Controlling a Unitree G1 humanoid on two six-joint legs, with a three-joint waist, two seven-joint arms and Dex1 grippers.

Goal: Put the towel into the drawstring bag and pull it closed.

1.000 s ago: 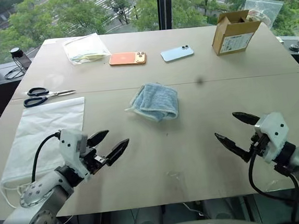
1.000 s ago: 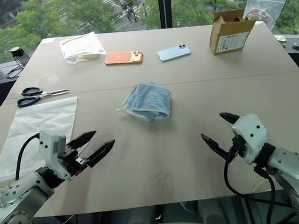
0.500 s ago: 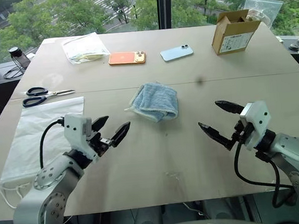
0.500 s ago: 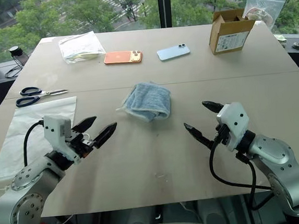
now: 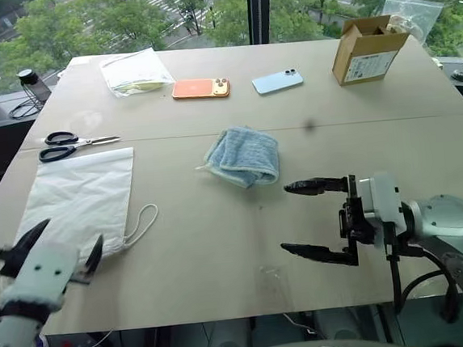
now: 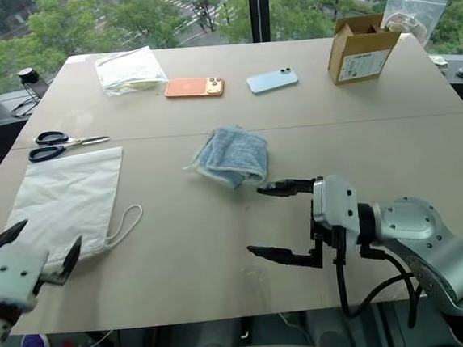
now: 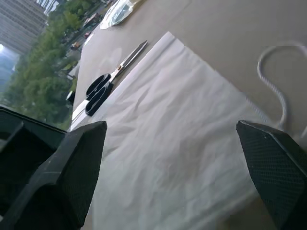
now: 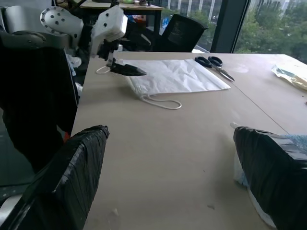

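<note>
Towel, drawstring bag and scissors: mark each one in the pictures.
towel [image 5: 242, 155], left eye view, on the middle of the folded blue cloth.
drawstring bag [image 5: 80, 199], left eye view, on the middle of the flat white fabric.
scissors [image 6: 49, 146], right eye view, on the black handles.

Both arms are rounded silver-grey metal shells. The right gripper has a boxy white housing with two long, tapered black fingers on a black bracket, and black cables loop beneath its wrist. The left gripper has the same white block and pointed black fingers, with screw dots on the joint shell behind it.
</note>
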